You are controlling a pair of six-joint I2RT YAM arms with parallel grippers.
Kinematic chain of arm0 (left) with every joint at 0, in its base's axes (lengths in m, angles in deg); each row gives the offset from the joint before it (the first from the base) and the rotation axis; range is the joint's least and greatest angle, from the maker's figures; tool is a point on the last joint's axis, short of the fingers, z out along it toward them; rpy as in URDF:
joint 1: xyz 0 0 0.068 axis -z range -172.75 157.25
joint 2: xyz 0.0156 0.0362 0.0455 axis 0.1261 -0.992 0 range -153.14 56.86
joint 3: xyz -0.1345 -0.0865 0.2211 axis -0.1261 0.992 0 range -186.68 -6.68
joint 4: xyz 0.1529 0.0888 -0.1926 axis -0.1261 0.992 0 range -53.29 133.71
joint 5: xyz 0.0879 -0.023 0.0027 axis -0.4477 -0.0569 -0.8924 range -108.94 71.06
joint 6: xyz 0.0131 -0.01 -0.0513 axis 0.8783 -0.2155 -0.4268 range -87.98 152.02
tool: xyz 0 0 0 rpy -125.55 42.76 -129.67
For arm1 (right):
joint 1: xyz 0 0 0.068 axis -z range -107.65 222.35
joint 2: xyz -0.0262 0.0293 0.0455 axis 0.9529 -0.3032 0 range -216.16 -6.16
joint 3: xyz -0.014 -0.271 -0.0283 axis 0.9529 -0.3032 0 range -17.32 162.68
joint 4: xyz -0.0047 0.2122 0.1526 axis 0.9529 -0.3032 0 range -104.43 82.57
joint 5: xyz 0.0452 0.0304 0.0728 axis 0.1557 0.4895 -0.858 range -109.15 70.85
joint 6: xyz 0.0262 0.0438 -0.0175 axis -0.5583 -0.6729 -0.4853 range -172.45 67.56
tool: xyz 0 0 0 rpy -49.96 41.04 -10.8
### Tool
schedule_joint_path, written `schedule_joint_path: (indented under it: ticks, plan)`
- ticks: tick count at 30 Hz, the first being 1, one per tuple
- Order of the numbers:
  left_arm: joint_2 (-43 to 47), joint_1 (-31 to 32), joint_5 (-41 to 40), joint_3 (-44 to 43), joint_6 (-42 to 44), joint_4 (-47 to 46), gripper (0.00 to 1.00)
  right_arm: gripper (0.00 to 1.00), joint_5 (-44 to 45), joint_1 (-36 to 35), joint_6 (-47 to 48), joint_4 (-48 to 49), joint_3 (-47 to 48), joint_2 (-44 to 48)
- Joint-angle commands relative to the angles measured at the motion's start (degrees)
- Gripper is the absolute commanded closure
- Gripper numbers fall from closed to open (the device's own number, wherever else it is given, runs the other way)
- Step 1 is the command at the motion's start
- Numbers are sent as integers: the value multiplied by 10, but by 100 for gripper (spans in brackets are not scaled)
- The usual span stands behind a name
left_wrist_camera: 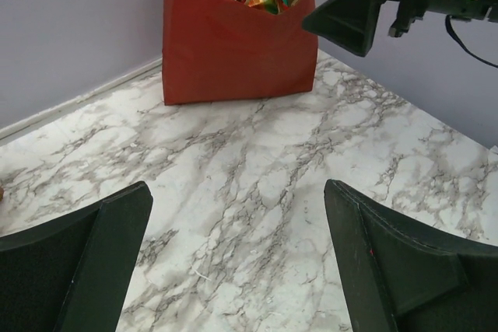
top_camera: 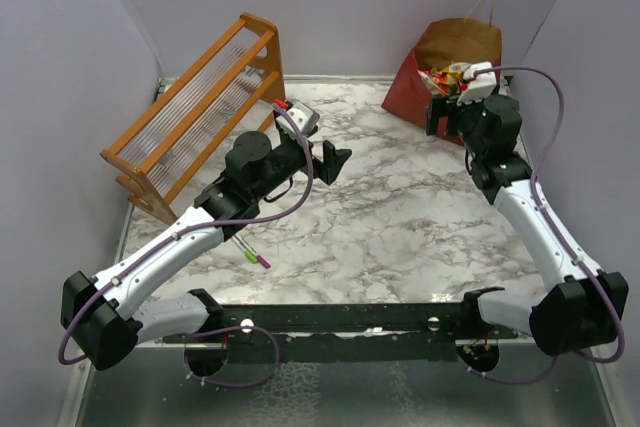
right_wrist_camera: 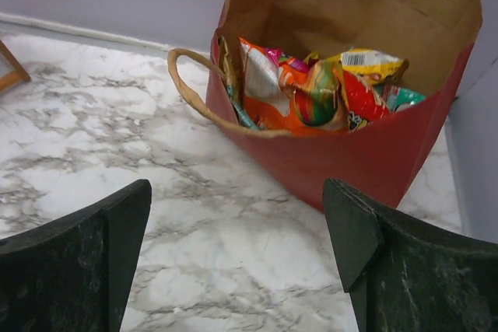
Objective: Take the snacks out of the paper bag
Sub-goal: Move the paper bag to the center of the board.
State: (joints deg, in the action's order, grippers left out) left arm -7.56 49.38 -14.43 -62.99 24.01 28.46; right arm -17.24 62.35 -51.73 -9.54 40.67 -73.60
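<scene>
Three pale lilac walls (top_camera: 350,7) enclose the white marble tabletop (top_camera: 400,217). Upper right in the overhead view stands the paper bag (top_camera: 405,102), snacks (right_wrist_camera: 311,91) inside. Left gripper (left_wrist_camera: 237,192) and right gripper (right_wrist_camera: 237,188) gape wide, empty.

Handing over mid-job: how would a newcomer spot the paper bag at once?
Go to the marble table's far right corner. The paper bag stands there, ahead of the right claw. Unlike the orange rack opposite, it is dark red, with bright snacks showing inside.
</scene>
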Motion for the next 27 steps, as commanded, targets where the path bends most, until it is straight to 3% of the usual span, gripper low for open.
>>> schedule_joint_path:
  ticks: [1,7,14,19,23,27]
  plan:
    - [1,4,-7,3,21,-28,4,10,-52,5,147,80,41,-48]
    - [5,5,-19,2,26,-26,4,34,-91,5,212,75,121,-116]
    - [7,5,-13,1,19,-26,4,64,-161,5,184,44,149,-147]
    - [6,5,-2,-1,12,-27,4,71,-173,5,166,51,134,-142]
    - [7,5,-3,-3,12,-25,4,55,-148,5,168,44,133,-148]
    - [10,5,-6,-2,13,-25,4,52,-125,5,175,47,127,-152]
